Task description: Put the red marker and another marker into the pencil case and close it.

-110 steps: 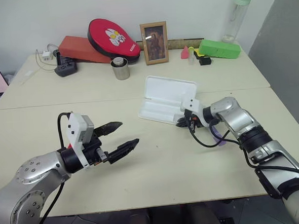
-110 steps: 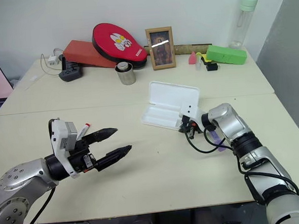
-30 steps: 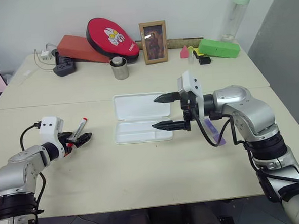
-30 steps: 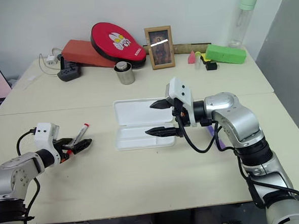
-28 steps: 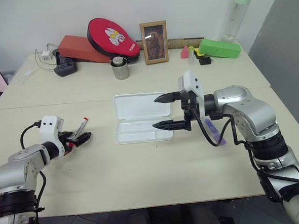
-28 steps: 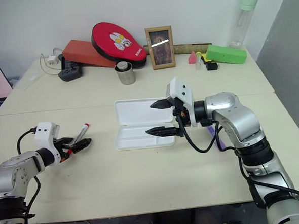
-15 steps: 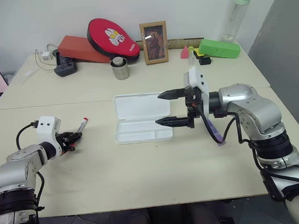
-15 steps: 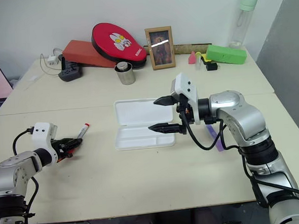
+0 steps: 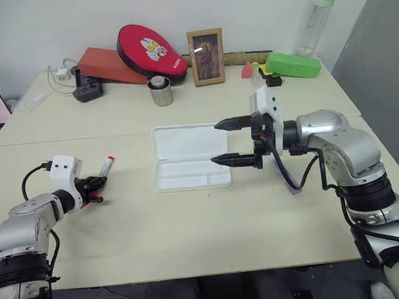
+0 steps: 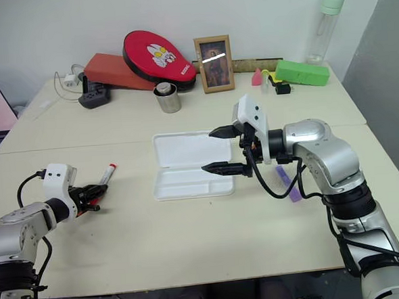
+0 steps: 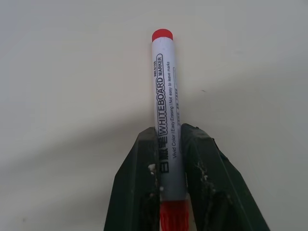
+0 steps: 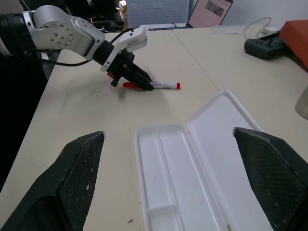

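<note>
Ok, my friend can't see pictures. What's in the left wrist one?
Two black fingers are shut on the red marker, a white pen printed "WHITEBOARD MARKER" with red at both ends. It points away from the camera over a plain cream table.

Head cams look forward and down over the whole desk [image 9: 192,258]. Left wrist cam sits super close on the red marker [image 11: 166,120]; right wrist cam sees it from across the open pencil case [image 12: 192,163].
</note>
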Controlling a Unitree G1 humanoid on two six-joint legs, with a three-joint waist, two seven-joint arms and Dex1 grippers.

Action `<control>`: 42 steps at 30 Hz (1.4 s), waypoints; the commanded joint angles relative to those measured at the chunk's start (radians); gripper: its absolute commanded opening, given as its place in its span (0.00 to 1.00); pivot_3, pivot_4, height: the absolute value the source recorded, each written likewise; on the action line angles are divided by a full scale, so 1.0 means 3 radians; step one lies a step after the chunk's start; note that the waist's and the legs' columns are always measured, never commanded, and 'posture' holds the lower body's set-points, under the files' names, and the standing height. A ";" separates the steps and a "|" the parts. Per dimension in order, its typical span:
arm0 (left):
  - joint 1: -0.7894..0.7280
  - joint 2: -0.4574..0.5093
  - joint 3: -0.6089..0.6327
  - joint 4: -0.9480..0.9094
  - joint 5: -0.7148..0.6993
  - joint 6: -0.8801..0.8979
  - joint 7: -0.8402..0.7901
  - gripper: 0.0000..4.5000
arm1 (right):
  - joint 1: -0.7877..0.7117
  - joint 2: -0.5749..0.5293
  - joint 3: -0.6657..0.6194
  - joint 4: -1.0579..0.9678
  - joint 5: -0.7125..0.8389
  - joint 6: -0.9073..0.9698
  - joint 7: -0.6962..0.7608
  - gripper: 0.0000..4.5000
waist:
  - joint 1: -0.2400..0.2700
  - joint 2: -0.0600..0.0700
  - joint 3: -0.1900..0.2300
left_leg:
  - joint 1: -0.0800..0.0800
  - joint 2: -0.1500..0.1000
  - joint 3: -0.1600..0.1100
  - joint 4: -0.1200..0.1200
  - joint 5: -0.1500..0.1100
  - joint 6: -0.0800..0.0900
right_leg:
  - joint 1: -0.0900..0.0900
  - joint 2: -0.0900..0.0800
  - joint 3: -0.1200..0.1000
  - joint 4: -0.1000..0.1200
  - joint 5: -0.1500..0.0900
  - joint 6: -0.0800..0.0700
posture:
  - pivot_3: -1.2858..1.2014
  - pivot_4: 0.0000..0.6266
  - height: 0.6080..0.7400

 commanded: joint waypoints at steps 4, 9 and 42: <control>-0.0150 0.0251 -0.0288 -0.1083 -0.0291 -0.0163 -0.0938 0.09 | 0.0342 -0.0435 -0.0380 -0.0388 0.0248 -0.0024 0.0163 1.00 | 0.0042 -0.0002 0.0002 | -0.0007 -0.0001 -0.0011 0.0002 0.0000 -0.0001 | 0.0001 -0.0003 -0.0003 -0.0005 0.0000 0.0000 | 0.52 0.24 1.00; -0.1083 0.0083 -0.0961 -0.0608 0.0026 -0.0274 -0.1311 0.09 | 0.0651 -0.0595 -0.0617 -0.0508 0.0262 0.0010 -0.0017 1.00 | 0.0037 0.0000 0.0002 | 0.0000 -0.0002 -0.0005 0.0002 0.0000 0.0001 | 0.0006 0.0007 -0.0009 0.0004 -0.0001 0.0000 | 0.52 0.24 1.00; -0.2457 -0.0690 -0.1634 0.1834 0.1178 -0.2074 -0.2098 0.09 | 0.1094 -0.0748 -0.0934 -0.1228 0.0732 0.0346 -0.0749 1.00 | -0.0003 -0.0002 0.0003 | -0.0004 0.0000 0.0025 0.0008 0.0000 0.0004 | 0.0002 0.0019 -0.0008 0.0005 -0.0001 0.0004 | 0.52 0.24 1.00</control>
